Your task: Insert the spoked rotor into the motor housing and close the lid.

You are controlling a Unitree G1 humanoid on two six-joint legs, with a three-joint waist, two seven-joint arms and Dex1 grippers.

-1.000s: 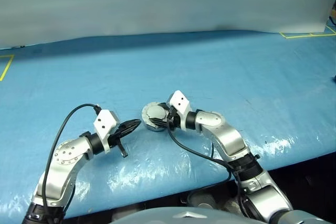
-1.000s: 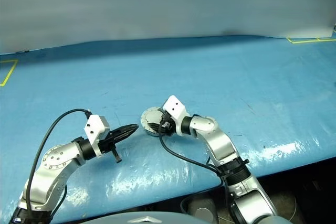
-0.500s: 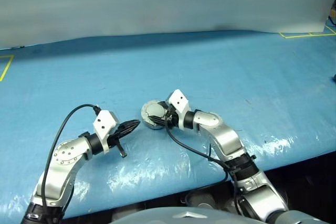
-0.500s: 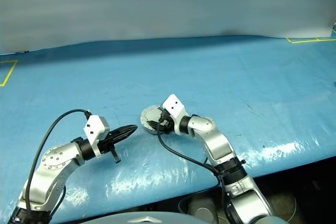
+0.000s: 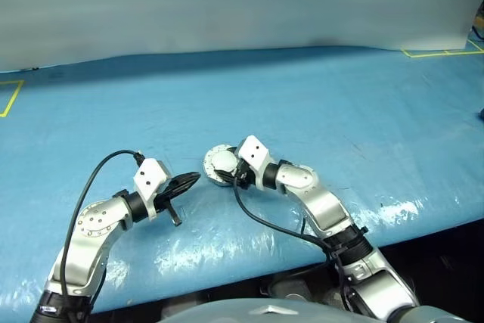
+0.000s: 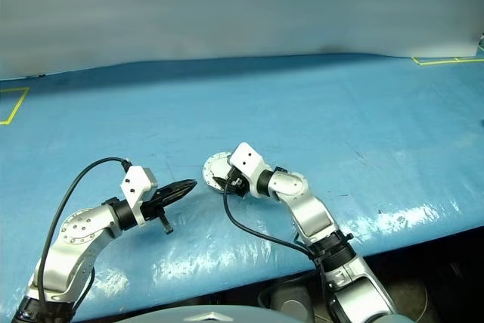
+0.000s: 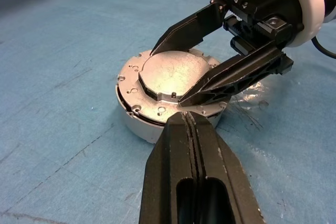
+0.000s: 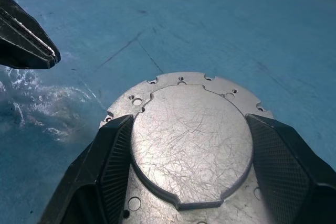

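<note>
Lid (image 7: 169,77) closed, right tool (image 7: 173,74) straddling it, perhaps touching

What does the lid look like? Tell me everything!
The lid is a round, silver-grey metal disc, scratched, with little holes and notches around its edge and a raised plate in the middle. It lies flat, closed over the housing on the blue table. The right gripper has its fingers spread on either side of it.

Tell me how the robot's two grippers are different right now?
The left gripper has its fingers pressed shut; the right gripper has its fingers spread wide. The left gripper sits apart from the lid, holding nothing; the right gripper's fingers straddle the lid, one on each side. Both have black fingers, low over the blue table.
</note>
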